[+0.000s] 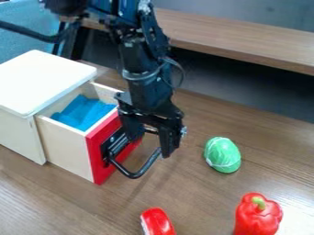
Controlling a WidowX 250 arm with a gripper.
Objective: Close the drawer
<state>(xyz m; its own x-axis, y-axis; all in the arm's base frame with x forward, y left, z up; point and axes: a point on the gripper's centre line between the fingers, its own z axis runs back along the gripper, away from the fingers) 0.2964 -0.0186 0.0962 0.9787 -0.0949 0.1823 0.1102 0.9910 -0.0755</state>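
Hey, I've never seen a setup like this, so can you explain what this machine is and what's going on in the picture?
The black machine is a robot arm, which comes in from the top edge and ends in a gripper, its simple hand. There is one picture, taken by a fixed camera looking down at a slant on the wooden table.

On the left stands a small cabinet with a white top. Its red-fronted drawer is pulled out, with something blue inside. The gripper is at the drawer's black handle; it is open, not gripping it.

Also on the table are a green rounded object, a red pepper and a red object cut off by the bottom edge.
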